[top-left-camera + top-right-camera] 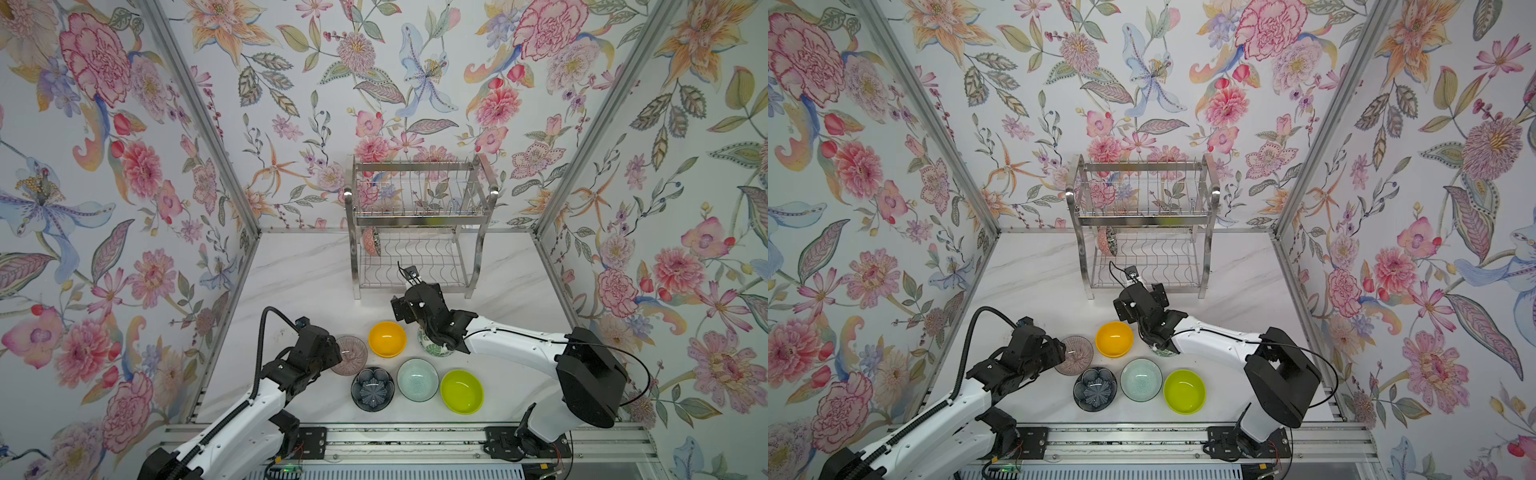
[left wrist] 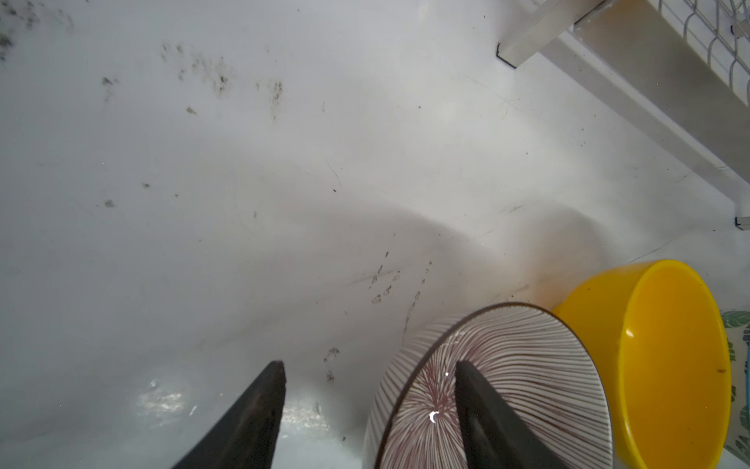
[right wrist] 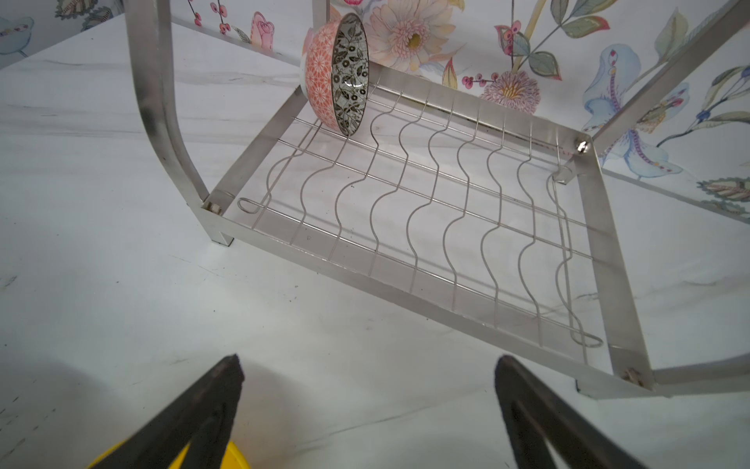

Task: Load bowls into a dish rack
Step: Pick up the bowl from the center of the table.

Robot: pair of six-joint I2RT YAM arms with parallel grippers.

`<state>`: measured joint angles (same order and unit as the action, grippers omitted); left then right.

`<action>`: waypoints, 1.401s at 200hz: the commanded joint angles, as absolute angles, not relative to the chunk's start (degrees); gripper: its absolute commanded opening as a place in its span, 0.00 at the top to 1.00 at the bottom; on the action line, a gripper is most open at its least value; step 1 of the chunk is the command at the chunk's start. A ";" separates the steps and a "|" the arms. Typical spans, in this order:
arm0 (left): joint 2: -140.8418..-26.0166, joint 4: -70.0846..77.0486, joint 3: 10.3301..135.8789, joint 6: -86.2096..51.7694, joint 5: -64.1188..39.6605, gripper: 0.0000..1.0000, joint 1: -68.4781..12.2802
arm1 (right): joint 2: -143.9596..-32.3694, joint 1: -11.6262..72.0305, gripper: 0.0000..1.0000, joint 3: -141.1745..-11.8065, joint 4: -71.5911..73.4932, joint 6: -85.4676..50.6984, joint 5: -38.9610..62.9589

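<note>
- Jaws of left gripper (image 2: 368, 365) parted, straddling rim of pink ribbed bowl (image 2: 507, 365) on worktop (image 2: 243, 182); not yet pinching.
- Jaws of right gripper (image 3: 368, 359) wide, empty, facing dish rack (image 3: 406, 290).
- Orange-yellow bowl (image 1: 387, 338) just beside pink ribbed bowl.
- Black-and-white floral bowl (image 3: 349, 77) on edge in rack's lower tier.

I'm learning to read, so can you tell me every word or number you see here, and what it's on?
None: no word, number, label or sign can be read in any view. The pink ribbed bowl shows only stripes, the black-and-white floral bowl only its pattern, and the dish rack is bare steel.
</note>
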<state>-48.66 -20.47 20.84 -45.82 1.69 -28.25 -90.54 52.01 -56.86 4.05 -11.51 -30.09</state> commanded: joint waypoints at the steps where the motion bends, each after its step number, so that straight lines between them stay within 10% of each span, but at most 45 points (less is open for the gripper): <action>1: -49.31 -19.87 19.69 -46.14 0.77 0.38 -29.34 | -88.65 50.60 0.01 -54.56 4.19 -14.77 -27.74; 130: -51.54 -17.13 21.43 -43.71 5.91 1.00 -29.71 | -86.64 47.14 0.02 -52.85 4.78 -19.52 -23.16; 280: -60.70 -11.52 37.22 -29.81 24.14 1.00 -28.96 | -83.60 38.47 0.02 -55.55 1.30 -34.49 -11.50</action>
